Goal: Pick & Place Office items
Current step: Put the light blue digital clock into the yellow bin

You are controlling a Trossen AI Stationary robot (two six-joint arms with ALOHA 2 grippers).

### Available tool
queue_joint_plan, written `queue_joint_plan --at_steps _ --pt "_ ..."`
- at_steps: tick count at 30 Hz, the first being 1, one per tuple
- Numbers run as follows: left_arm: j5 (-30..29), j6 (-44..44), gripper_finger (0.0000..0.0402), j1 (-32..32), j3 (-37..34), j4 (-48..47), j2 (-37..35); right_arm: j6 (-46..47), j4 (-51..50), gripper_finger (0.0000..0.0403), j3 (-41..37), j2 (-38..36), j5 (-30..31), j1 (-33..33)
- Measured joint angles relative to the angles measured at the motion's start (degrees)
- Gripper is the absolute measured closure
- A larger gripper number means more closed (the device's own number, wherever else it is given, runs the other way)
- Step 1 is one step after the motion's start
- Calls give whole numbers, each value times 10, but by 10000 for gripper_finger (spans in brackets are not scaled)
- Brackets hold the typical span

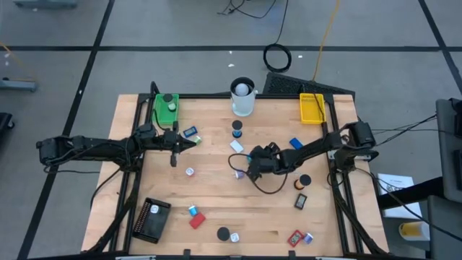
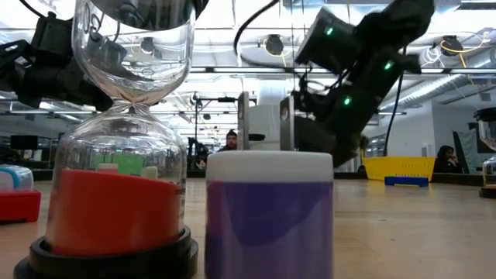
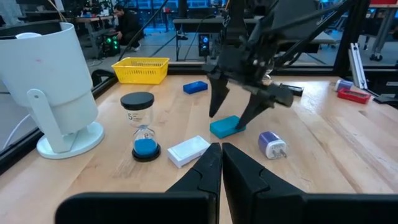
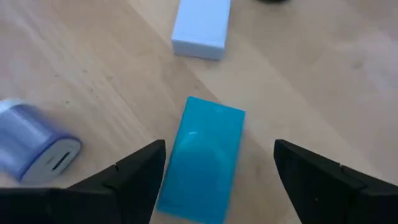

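Note:
A teal block (image 4: 208, 158) lies flat on the wooden table (image 1: 216, 195) near its middle. My right gripper (image 4: 217, 171) hangs open over it, pointing down at a slant, one finger on either side of the block and apart from it; it also shows in the left wrist view as my right gripper (image 3: 235, 112) above the teal block (image 3: 225, 127). Beside the block lie a white block (image 4: 202, 28) and a purple-and-white plug piece (image 4: 31, 146). My left gripper (image 3: 221, 163) waits shut at the table's left, level, pointing at the middle.
A blue-sand hourglass (image 3: 144, 127) and a tall white cup (image 3: 53, 87) stand at the far middle. Green tray (image 1: 165, 108) far left, yellow tray (image 1: 312, 108) far right, black tray (image 1: 150, 219) near left. Small items lie scattered, among them a red block (image 1: 196, 220) and a black cap (image 1: 223, 233).

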Motion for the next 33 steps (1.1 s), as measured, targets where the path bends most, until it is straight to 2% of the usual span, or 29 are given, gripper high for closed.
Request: queue_joint_plan --at_steps 6,15,19,25,33 --pt "0 0 380 0 0 0 0 -2 18 138 0 12 -16 -8" --pt "-2 0 380 -1 0 -1 0 -33 21 253 0 11 -43 -8" --pt "-2 0 380 -1 0 -1 0 -54 7 253 -1 -5 -46 -8" --pt "-2 0 380 -1 0 -1 0 -57 -50 239 0 -71 -41 -11" --pt "-4 0 380 -1 0 -1 0 -61 -188 251 0 -218 34 -47"
